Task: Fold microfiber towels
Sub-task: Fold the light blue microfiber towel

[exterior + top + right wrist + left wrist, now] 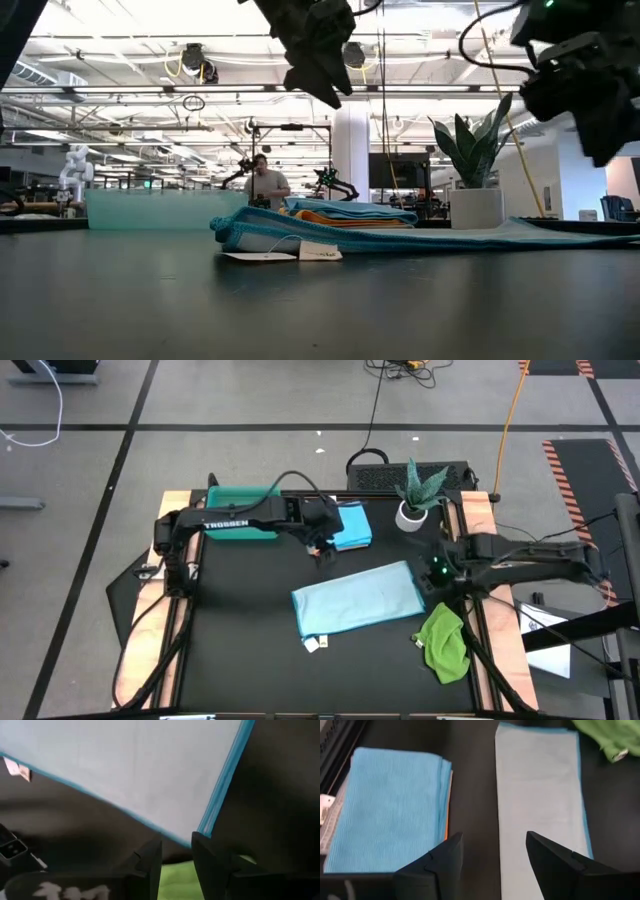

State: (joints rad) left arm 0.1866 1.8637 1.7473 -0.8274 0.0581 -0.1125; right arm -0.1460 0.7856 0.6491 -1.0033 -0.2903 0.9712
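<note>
Two robot claws hover over a half-folded pale blue towel [358, 598] at the centre of the black table [240, 650].

Soft, light and limp, it looks best pinched at a corner. The left gripper [492, 851] hangs released; the right gripper [176, 851] sits slightly parted, empty, above the towel's right corner. A green towel [445, 645] lies crumpled near right; a folded stack [352, 526] waits far back.

Pale blue towel [358, 599] lay flat mid-table, folded into a long rectangle, darker blue edging, white tag at its near-left corner | Bright blue towel [352, 526] sat folded on a stack at the back, an orange edge showing beneath it | Green towel [445, 642] lay crumpled at the table's right edge, unfolded
</note>
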